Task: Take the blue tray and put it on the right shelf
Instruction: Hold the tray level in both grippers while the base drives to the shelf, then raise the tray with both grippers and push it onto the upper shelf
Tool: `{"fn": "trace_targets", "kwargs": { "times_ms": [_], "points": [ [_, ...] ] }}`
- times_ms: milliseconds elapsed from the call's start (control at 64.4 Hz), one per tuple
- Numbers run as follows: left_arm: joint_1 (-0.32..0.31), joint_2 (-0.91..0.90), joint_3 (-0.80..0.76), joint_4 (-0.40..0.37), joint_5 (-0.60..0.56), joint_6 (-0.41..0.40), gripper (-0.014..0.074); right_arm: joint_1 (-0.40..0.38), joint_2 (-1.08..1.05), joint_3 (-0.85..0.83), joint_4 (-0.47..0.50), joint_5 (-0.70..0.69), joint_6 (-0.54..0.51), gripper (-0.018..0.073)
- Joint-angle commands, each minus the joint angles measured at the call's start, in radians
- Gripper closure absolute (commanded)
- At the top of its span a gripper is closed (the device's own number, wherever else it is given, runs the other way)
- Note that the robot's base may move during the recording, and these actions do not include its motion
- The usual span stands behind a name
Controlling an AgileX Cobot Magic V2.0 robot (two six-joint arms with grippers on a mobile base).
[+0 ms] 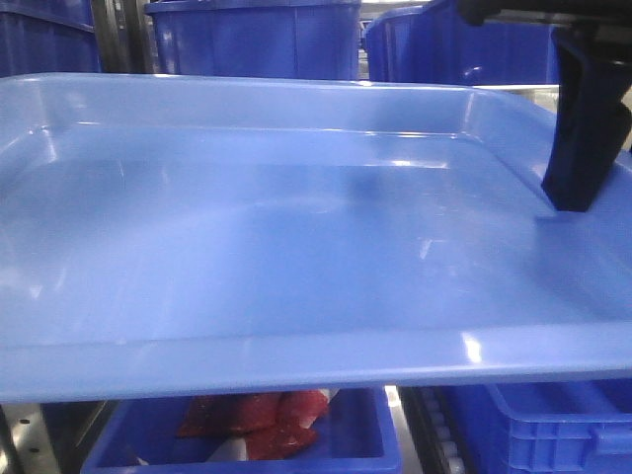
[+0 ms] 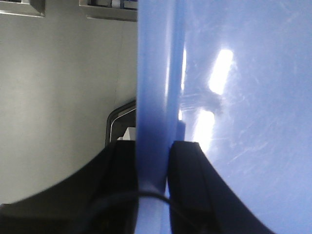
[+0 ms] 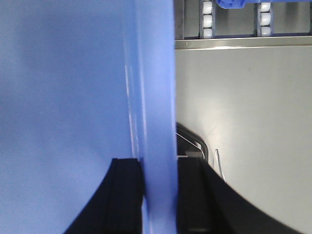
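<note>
1. My left gripper [image 2: 153, 163] is closed tight on one rim of the blue tray [image 1: 296, 247], with a finger on each side.
2. My right gripper [image 3: 158, 168] clamps the opposite rim (same pinch), so the tray hangs between my grippers.
3. Dark-blue bins [image 1: 255, 39] stand behind the tray.

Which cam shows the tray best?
Exterior front: the tray fills the frame, with floor and rim visible. The wrist views show its rim edge-on, pinched by the left gripper and right gripper.

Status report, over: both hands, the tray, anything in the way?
Left hand shut on blue tray rim. Right hand shut on opposite rim. Tray aloft, empty. Dark-blue bins ahead.
</note>
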Motion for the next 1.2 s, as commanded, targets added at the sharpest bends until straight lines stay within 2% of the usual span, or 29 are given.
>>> {"fn": "trace_targets", "kwargs": {
  "times_ms": [0, 1041, 1180],
  "points": [
    [-0.009, -0.023, -0.024, -0.012, -0.001, -0.004, 0.0542, 0.0, -0.028, -0.027, -0.02, -0.033, 0.009, 0.0316],
    [-0.009, -0.023, -0.024, -0.024, -0.01, -0.004, 0.0542, 0.0, -0.028, -0.027, -0.02, -0.029, 0.008, 0.0316],
    [-0.009, -0.023, -0.041, 0.001, -0.038, 0.013, 0.0542, 0.0, -0.028, -0.04, -0.02, -0.018, 0.007, 0.0316]
  ]
}}
